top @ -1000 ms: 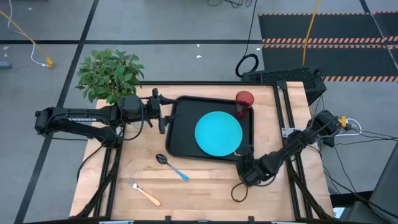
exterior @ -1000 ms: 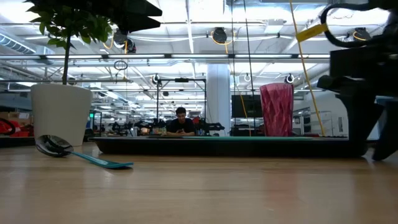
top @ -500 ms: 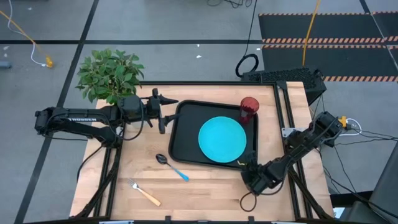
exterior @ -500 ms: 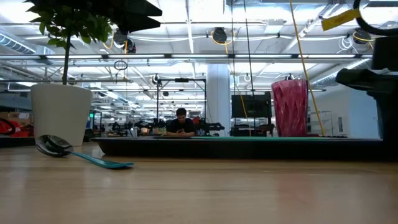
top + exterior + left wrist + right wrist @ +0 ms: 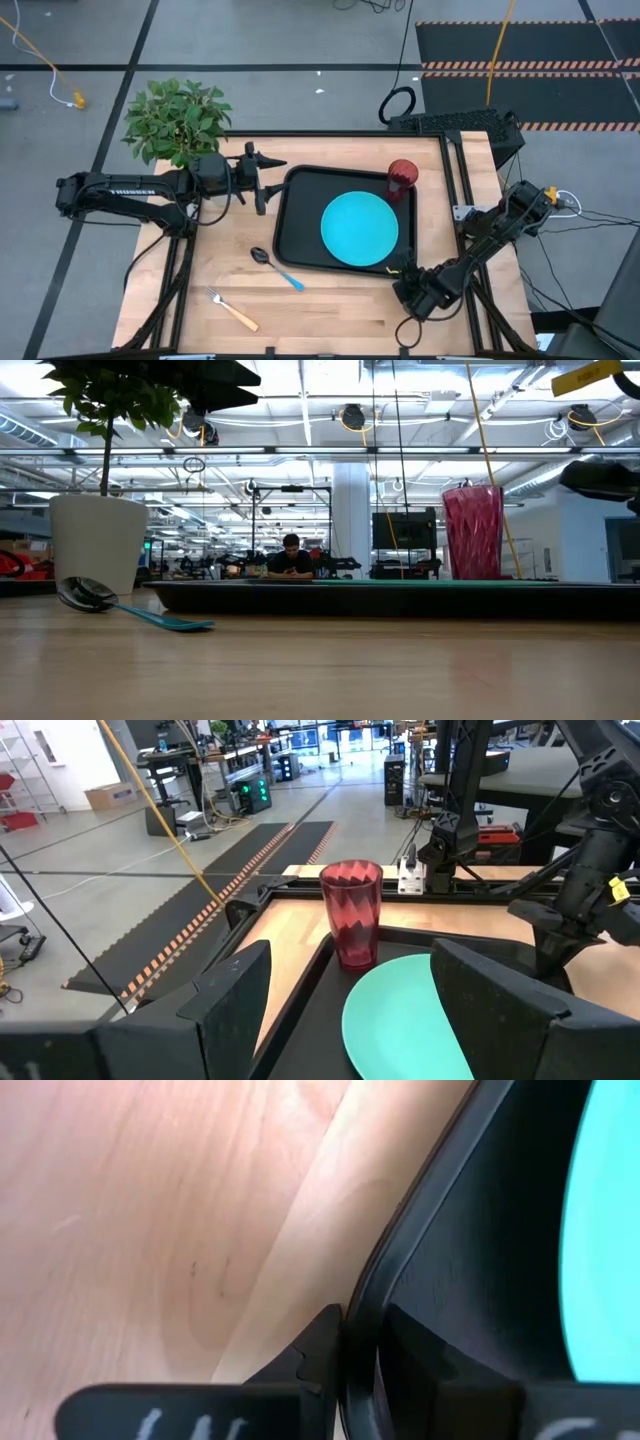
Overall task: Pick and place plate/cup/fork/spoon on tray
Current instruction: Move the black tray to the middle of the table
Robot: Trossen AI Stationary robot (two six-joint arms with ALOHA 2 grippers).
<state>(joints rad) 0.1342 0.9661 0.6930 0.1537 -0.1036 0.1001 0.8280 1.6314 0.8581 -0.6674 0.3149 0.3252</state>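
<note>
The black tray [image 5: 298, 200] lies on the table's middle. The turquoise plate [image 5: 360, 228] lies flat in it, and the red cup [image 5: 402, 175] stands upright in its far right corner. The blue-handled spoon [image 5: 275, 265] and the yellow-handled fork [image 5: 232, 310] lie on the wood, near and left of the tray. My right gripper [image 5: 403, 268] is shut on the tray's near right corner. My left gripper [image 5: 262, 185] is open and empty just off the tray's left edge, facing the cup [image 5: 350, 915]. My right gripper has the raised rim at the tray's near right corner [image 5: 362, 1315] between its two fingers, one finger [image 5: 320, 1345] outside the tray and one inside. It comes at the corner from the table's near right side. The tray lies flat on the table.
A green plant [image 5: 175, 120] in a white pot [image 5: 98, 545] stands at the table's far left, behind my left arm. Bare wood lies along the near edge around the fork. A person sits far off in the room [image 5: 291, 555].
My right gripper has gone toward the table's right and near edges, keeping hold of the tray's corner. The tray has slid along the table with it, away from my left gripper. The plate and the upright cup have ridden along in the tray.
</note>
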